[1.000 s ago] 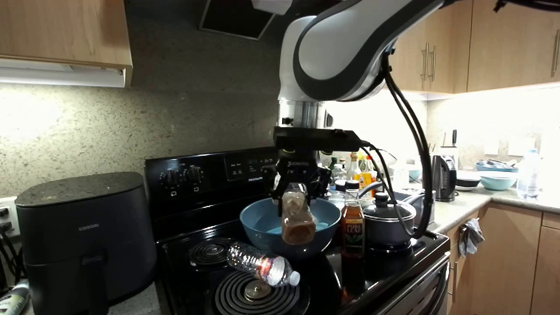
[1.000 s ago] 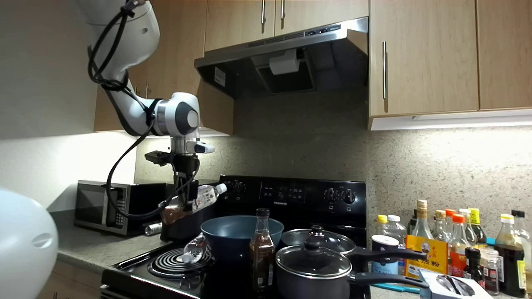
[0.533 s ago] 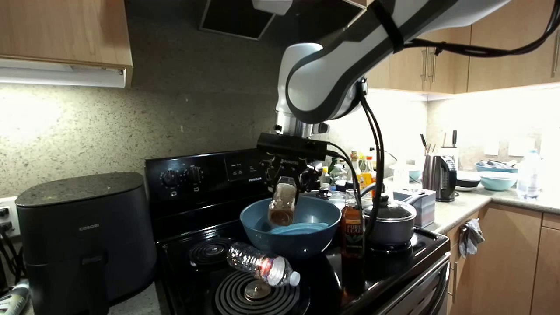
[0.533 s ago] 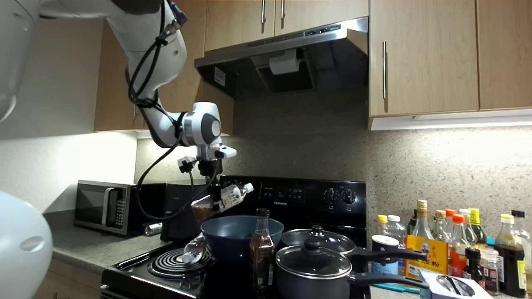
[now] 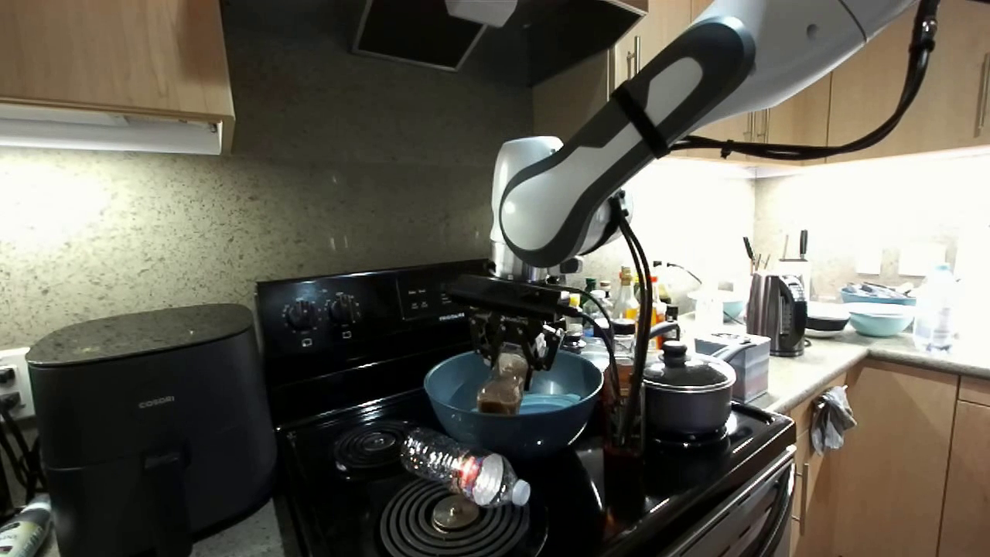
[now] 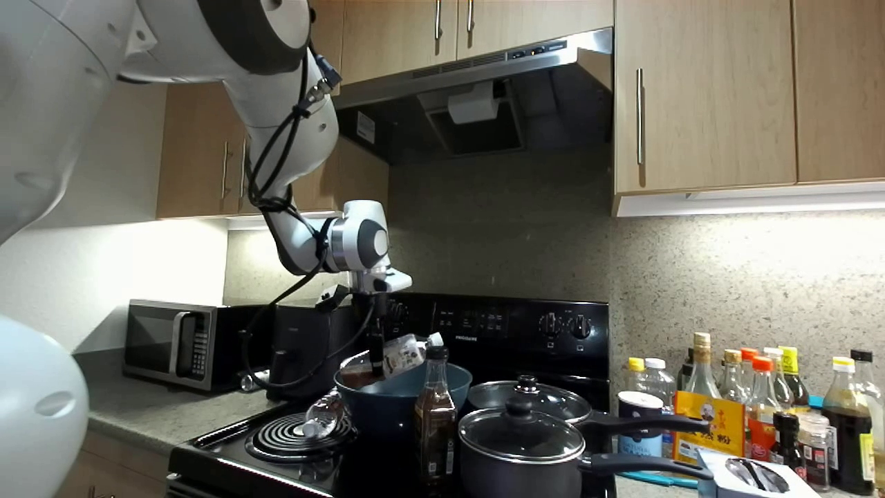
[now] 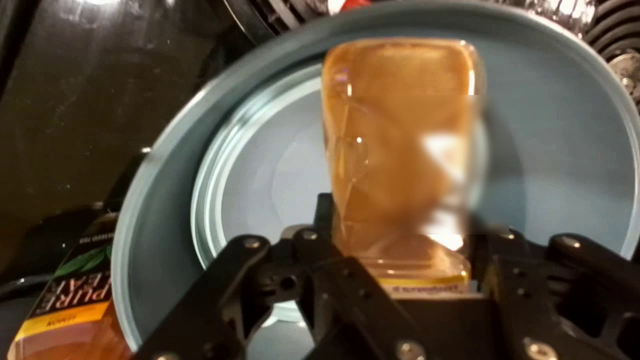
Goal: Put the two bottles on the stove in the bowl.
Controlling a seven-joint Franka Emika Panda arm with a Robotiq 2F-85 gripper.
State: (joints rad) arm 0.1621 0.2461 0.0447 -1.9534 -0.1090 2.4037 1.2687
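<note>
My gripper (image 5: 512, 367) is shut on a bottle (image 5: 501, 391) with brown contents and a white label, also seen in the wrist view (image 7: 400, 125). The held bottle is tilted, white cap up and base low, over the opening of the blue bowl (image 5: 534, 433). In an exterior view its base (image 6: 359, 377) is at about rim height; whether it touches the bowl I cannot tell. The other bottle (image 5: 464, 468), clear with a red and white label, lies on the stove (image 5: 572, 503) beside the bowl. It also shows in an exterior view (image 6: 322, 415).
A lighter blue round piece (image 5: 549, 402) lies in the bowl. A Pure Leaf tea bottle (image 6: 437, 429) stands close to the bowl. Lidded pots (image 6: 522, 456) with long handles stand on the stove. A black air fryer (image 5: 151, 402) stands at the stove's side.
The gripper has carried the held bottle sideways from beyond the bowl's edge to above the bowl, and lowered it. The bottle lying on the stove has not moved.
</note>
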